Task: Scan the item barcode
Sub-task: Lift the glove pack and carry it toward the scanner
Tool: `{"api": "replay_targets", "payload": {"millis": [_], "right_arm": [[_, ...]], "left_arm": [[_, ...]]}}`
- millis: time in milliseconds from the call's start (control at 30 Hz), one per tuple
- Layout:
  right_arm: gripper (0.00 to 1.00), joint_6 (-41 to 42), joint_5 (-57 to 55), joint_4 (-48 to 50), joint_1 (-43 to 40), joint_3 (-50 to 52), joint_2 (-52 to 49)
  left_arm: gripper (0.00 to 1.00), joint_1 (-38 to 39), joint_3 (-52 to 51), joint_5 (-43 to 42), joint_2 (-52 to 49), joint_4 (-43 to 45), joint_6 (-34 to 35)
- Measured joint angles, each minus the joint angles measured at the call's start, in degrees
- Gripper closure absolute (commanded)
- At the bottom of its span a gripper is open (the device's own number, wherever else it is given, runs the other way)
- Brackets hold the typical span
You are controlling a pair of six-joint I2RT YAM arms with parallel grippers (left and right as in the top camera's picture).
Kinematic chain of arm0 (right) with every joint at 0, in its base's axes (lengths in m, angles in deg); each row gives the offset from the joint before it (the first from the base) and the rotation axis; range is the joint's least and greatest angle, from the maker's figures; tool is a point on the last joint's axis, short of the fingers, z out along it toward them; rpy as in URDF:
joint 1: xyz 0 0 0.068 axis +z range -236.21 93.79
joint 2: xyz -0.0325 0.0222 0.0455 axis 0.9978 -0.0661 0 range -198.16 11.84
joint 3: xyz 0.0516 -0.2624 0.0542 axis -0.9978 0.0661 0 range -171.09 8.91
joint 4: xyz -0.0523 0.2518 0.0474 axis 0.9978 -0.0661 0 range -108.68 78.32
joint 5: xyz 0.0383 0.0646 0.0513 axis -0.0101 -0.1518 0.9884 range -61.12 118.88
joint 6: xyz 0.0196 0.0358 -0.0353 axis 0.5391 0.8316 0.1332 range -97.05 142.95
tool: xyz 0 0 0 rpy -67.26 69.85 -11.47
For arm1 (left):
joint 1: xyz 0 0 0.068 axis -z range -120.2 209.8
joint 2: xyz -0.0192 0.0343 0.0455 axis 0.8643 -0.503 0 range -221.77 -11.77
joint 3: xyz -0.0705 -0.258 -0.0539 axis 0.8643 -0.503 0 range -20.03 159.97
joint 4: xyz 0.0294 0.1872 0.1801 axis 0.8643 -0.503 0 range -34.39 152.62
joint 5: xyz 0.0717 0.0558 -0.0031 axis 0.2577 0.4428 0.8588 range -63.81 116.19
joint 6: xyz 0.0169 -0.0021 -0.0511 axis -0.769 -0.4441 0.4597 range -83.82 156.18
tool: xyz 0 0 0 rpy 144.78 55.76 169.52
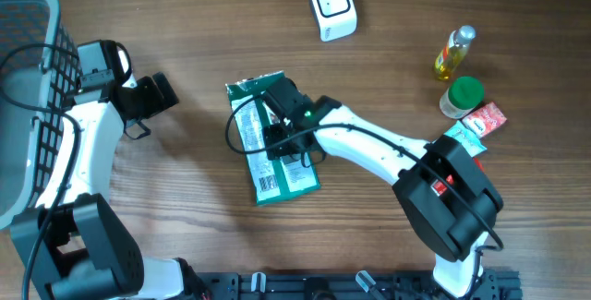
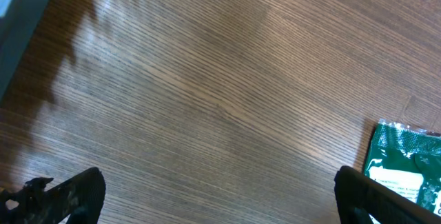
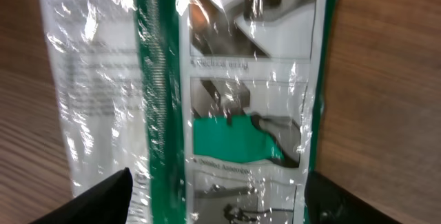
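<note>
1. The green packet [image 1: 282,180] lies flat on the wooden table [image 1: 185,23], near the middle, its long side running away from the robot's base with a slight tilt. We see it label side up: white printed panels and green borders under glossy, wrinkled film.
2. In the right wrist view the packet [image 3: 207,79] fills almost the whole picture. The print is too blurred for us to read, but the overhead view shows the barcode at the packet's near end.
3. The right gripper [image 1: 284,111] is over the far half of the packet. Its fingers [image 3: 103,196] show at the bottom corners of the wrist picture, so the jaws of the right gripper [image 3: 217,200] stand wide apart. We see the packet beneath them but no grip on it.
4. The left gripper [image 1: 157,92] is over bare wood, well to the left of the packet. Its fingers [image 2: 69,193] sit at the two lower corners of its own view, so the left gripper [image 2: 220,196] is spread wide with nothing between the jaws. One corner of the packet [image 2: 406,158] shows at the right edge of that view.
5. A white scanner [image 1: 332,6] stands at the far side of the table, well apart from the packet.
6. On the right we see a bottle of yellow liquid [image 1: 452,53], a green-lidded jar [image 1: 462,97], a small red pack [image 1: 487,118] and a teal pack [image 1: 462,138], close together.
7. A grey basket [image 1: 18,78] sits at the left edge, beside the left arm.
</note>
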Motion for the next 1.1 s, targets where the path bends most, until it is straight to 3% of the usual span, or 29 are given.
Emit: {"api": "replay_targets", "payload": {"millis": [133,333,400,767,800,933,967,1100], "right_arm": [[0.09,-5.25,-1.29,-12.61,-0.07,-14.51,-0.44],[0.08,-6.34,-4.9,-17.59,1.75,-15.15,-3.78],[0.01,-6.34,-5.38,-17.68,3.06,-15.13,-6.64],[0.02,-3.93,-7.91,-18.75,3.82,-15.13,-11.04],[0.13,-3.89,-7.69,-18.62,3.78,-15.21,-11.39],[0.79,-2.99,-6.47,-17.92,3.89,-15.37,-11.65],[0.9,-2.64,-5.92,-17.75,3.87,-15.37,-11.65],[0.96,-3.41,-6.23,-17.84,3.26,-15.56,-11.13]], "left_arm": [[0.0,0.0,0.0,0.0,0.0,0.02,0.0],[0.0,0.0,0.0,0.0,0.0,0.02,0.0],[0.0,0.0,0.0,0.0,0.0,0.02,0.0],[0.0,0.0,0.0,0.0,0.0,0.02,0.0],[0.0,0.0,0.0,0.0,0.0,0.02,0.0],[0.0,0.0,0.0,0.0,0.0,0.02,0.0],[0.0,0.0,0.0,0.0,0.0,0.02,0.0],[0.0,0.0,0.0,0.0,0.0,0.02,0.0]]}}
